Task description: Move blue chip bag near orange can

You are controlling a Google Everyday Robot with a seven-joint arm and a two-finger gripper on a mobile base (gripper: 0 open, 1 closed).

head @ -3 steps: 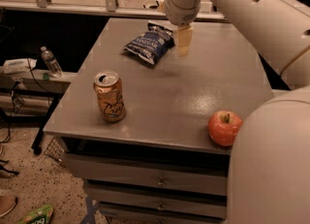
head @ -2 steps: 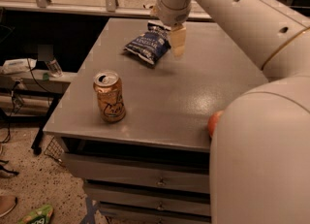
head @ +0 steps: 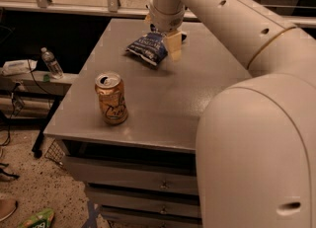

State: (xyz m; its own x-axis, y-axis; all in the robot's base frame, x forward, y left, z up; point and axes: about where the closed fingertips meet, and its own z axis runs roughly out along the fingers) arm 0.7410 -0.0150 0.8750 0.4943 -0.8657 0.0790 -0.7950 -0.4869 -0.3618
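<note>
The blue chip bag (head: pixel 147 47) lies crinkled at the far middle of the grey table (head: pixel 197 98). The orange can (head: pixel 111 98) stands upright near the table's front left, well apart from the bag. My gripper (head: pixel 170 42) hangs from the wrist at the far edge, low over the bag's right end and touching or nearly touching it. The arm's large pale shell (head: pixel 256 143) fills the right side of the view and hides that part of the table.
A clear water bottle (head: pixel 51 63) stands on a low shelf to the left of the table. Drawers (head: pixel 133 177) sit under the tabletop. Cables and a green object (head: pixel 37 218) lie on the speckled floor at left. A window ledge runs behind.
The gripper has moved left and down onto the bag's right end. The arm's shell has swung in front and now hides the red apple at the right front.
</note>
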